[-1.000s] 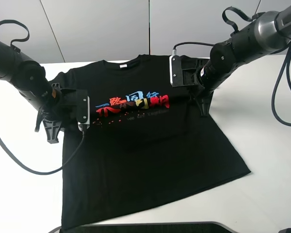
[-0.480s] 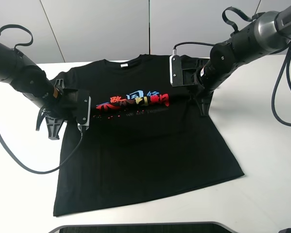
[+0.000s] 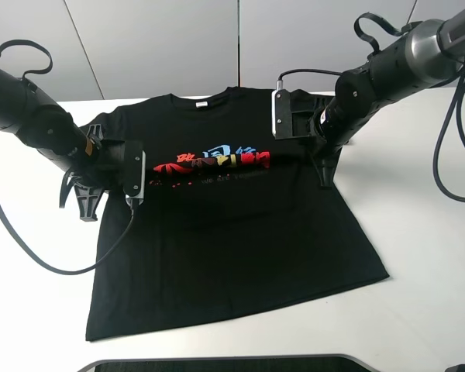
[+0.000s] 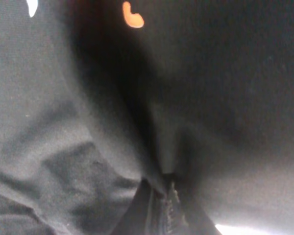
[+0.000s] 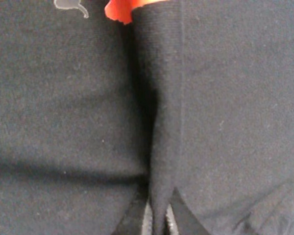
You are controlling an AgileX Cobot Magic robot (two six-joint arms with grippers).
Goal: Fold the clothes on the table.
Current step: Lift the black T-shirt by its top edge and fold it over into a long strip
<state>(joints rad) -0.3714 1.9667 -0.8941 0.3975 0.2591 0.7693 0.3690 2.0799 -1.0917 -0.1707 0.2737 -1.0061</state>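
Your left gripper [image 3: 83, 203] and right gripper [image 3: 325, 172] each pinch a raised ridge of the shirt [image 3: 232, 256] lying on the table [image 3: 426, 256] between them; pull unevenly and cloth may slip or crease.

Even bright overhead view; wrist views dim, blurred, very close.

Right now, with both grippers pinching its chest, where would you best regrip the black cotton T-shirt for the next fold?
The lower half of the black cotton T-shirt lies flat on the white table, so probably its bottom hem corners, each approached from its own outer side, where free edges are exposed.
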